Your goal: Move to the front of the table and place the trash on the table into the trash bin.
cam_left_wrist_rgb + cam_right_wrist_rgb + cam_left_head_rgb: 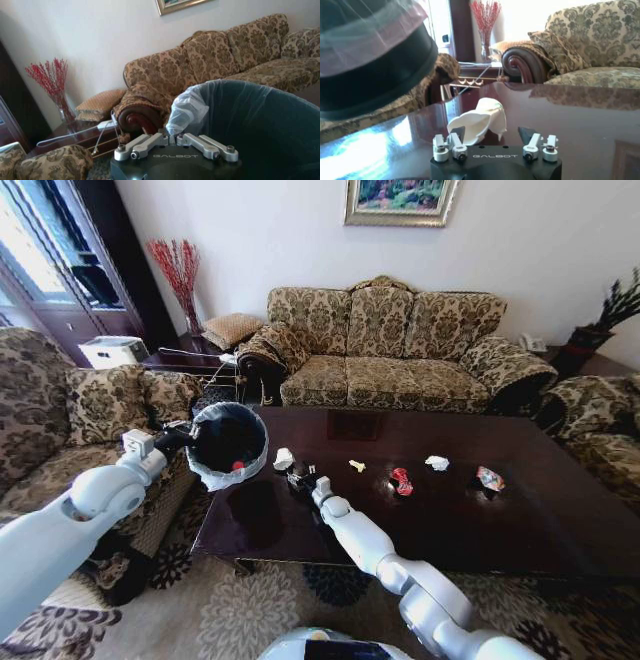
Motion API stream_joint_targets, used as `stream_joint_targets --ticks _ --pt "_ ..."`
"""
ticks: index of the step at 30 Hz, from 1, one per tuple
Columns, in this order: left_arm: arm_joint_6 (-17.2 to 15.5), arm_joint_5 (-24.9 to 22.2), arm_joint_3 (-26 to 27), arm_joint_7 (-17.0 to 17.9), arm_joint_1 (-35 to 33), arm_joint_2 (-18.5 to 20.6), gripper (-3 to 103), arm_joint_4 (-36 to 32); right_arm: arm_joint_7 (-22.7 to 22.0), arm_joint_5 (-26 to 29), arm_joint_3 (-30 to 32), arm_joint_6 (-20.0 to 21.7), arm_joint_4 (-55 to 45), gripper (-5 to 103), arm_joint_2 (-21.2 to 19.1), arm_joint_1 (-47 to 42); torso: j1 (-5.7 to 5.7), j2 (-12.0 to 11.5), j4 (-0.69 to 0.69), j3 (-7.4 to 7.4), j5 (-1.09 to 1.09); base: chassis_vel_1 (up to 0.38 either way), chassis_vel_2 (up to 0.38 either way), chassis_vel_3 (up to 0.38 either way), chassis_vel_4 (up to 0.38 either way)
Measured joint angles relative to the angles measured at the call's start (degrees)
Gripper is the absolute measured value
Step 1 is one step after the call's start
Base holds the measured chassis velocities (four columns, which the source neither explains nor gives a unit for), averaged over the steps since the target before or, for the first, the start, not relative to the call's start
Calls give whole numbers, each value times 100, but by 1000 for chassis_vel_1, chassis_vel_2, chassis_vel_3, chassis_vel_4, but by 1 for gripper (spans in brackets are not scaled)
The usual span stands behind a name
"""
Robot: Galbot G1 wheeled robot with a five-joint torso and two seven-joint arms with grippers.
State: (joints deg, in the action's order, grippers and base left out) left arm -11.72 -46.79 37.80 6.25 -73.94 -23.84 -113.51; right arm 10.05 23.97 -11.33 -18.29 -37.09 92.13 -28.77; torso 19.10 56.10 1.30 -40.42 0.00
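A living room with patterned sofas surrounds a dark, glossy table (520, 510). The left gripper (183, 436) reaches in from the nine o'clock side of the head view, its fingers closed together on the rim of the trash bin (228, 444), holding the bin tilted in the air beside the table's left end. The bin is lined with a clear bag, and something small and red lies inside it. In the left wrist view the left gripper (175, 139) shows pinched onto the bin (260, 123) and its clear liner edge.

The right gripper (300, 477) stretches over the table's left part, at about four o'clock from the bin. In the right wrist view its fingers stand wide apart, with a white crumpled paper wad (480, 120) on the tabletop between them, not yet clamped.

Further along the table toward three o'clock lie a tiny yellowish scrap (357, 466), a red crumpled wrapper (402, 480), another white paper wad (437, 463), and a multicoloured wrapper (489, 478), each apart from the others.
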Motion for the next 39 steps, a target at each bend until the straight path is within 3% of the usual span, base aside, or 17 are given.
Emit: stream_joint_targets --ticks 2,9,18,19,20,33,37,38,39 --pt "1 1 -29 -2 22 -2 3 9 109 57 17 -119 2 64 0 1 0 0 0 0 0 0 0 0 0" --pt "8 5 -36 -7 32 -2 3 26 352 149 72 -196 -105 64 0 -40 0 0 0 0 0 0 0 0 0" --pt "11 5 -15 -13 23 0 3 14 409 129 74 -192 -179 78 0 -117 0 0 0 0 0 0 0 0 0" --pt "11 4 -10 -13 21 1 3 14 409 125 74 -193 -187 86 0 -118 0 0 1 0 0 0 0 0 0" --pt "11 4 -7 -13 19 1 3 14 407 119 74 -195 -192 88 0 -118 -1 0 0 0 0 0 0 0 0" --pt "15 7 -1 -23 15 1 3 11 314 184 27 -224 -268 90 0 -118 5 0 -1 -1 0 -100 96 108 -91" --pt "16 7 -3 -25 12 -1 3 11 238 343 -111 -12 -451 94 0 -193 9 -1 -4 -3 0 -95 62 70 -98" --pt "18 7 -3 -26 9 -3 3 11 238 426 -166 53 -539 98 -1 -235 8 -2 -5 -3 0 0 0 0 0" --pt "20 7 -3 -28 5 -5 3 12 254 530 -228 119 -649 96 -1 -290 6 -1 -4 -3 0 0 0 0 0"
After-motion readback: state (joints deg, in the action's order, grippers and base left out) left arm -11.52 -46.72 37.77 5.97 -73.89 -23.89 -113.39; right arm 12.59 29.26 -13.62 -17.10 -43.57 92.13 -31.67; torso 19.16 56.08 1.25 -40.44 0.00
